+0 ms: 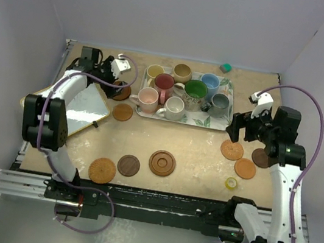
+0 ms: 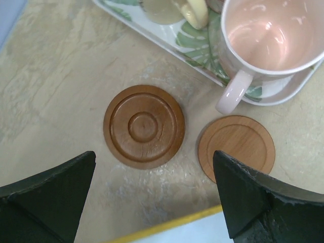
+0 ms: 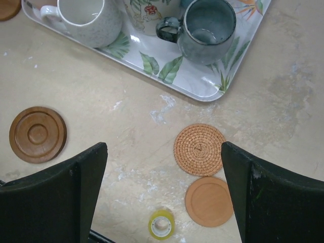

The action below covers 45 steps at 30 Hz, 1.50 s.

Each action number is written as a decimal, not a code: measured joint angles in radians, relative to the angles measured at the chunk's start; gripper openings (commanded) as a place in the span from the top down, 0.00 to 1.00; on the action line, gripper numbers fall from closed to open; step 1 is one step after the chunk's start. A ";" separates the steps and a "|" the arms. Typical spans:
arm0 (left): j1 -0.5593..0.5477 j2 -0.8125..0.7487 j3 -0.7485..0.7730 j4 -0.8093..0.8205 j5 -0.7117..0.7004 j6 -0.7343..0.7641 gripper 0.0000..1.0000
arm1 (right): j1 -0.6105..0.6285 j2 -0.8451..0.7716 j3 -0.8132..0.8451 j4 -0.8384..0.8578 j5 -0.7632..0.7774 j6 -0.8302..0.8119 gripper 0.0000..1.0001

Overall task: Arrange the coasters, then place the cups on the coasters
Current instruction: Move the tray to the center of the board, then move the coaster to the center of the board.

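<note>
Left gripper (image 2: 154,161): fingers spread wide with nothing between them, positioned above a ringed wooden coaster (image 2: 144,125) that lies flat on the table (image 1: 201,149), just off the left side of the leaf-print tray (image 1: 202,121) as seen in the top view. A smooth light-brown coaster (image 2: 236,148) lies just beside the ringed one without touching it, near the handle of the pink cup (image 2: 271,43). Right gripper (image 3: 164,147): fingers spread wide and empty, positioned over bare table just off the tray's near right corner. A woven coaster (image 3: 200,149) lies beside one finger in the right wrist view, a smooth orange coaster (image 3: 209,201) sits just beside it, and a yellow tape roll (image 3: 162,224) is near both. A dark coaster (image 1: 260,157) is partly hidden by the right arm. Three further coasters lie in a loose row near the table's front edge: a woven orange coaster (image 1: 102,170), a dark brown coaster (image 1: 128,165) and a ringed brown coaster (image 1: 162,163). All cups stand upright on the tray, none on a coaster: yellow cup (image 1: 155,71), tan cup (image 1: 182,72), blue cup (image 1: 210,82), dark red cup (image 1: 164,83), green cup (image 1: 195,90), grey cup (image 1: 219,101), white cup (image 1: 173,107) and the pink cup at the near left corner
</note>
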 measured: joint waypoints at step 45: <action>-0.158 0.237 0.076 -0.546 -0.011 0.408 0.24 | 0.000 -0.055 -0.066 0.010 0.005 -0.050 0.02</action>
